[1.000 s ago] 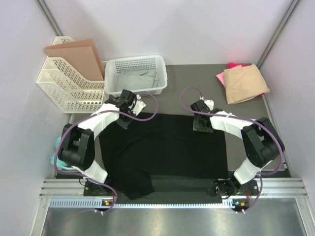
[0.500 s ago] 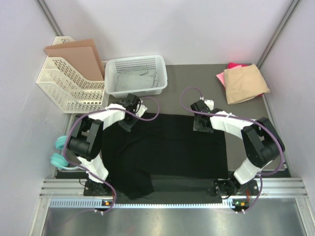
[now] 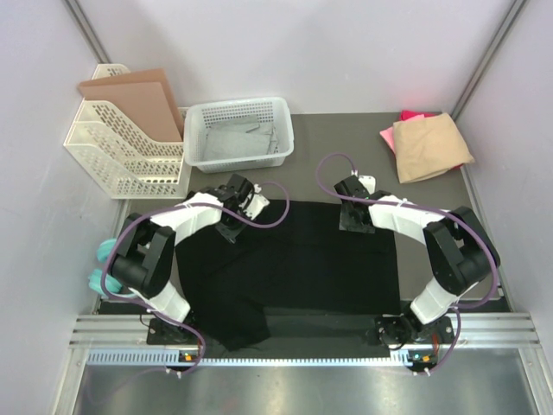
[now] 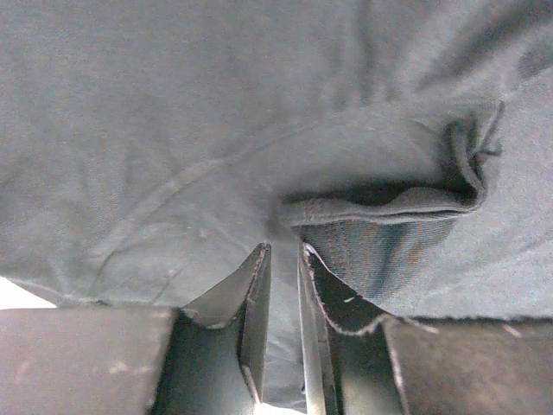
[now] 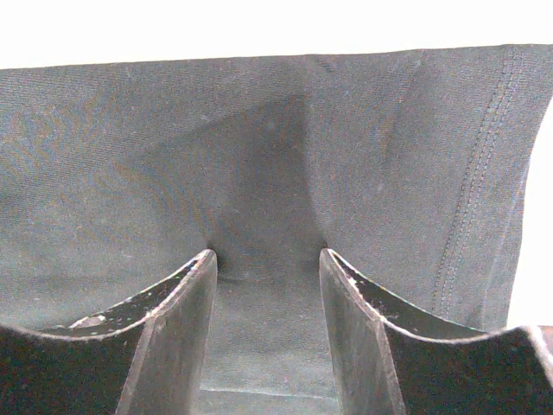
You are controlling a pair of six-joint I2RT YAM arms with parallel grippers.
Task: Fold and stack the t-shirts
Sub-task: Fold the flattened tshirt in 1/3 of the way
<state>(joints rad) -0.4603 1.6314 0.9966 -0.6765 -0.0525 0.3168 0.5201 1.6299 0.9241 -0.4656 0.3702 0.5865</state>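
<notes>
Where the black shirt (image 3: 302, 268) lies spread out flat, neither pincer grips its far edge. The left pincer (image 4: 283, 251) is almost closed, and the cloth lies loose beneath its tips, with the collar (image 4: 389, 216) just to its right. The right pincer (image 5: 268, 251) is set wider, and only flat cloth lies between its fingers. The right pincer likely steadies the cloth while the left one smooths it. Well beyond the right pincer, the tan shirt (image 3: 430, 147) is kept folded beside the pink shirt (image 3: 415, 115).

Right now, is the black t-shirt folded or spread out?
Spread out, not yet folded: the black t-shirt lies wide and flat in the top view, and only its near left corner looks rumpled.
</notes>
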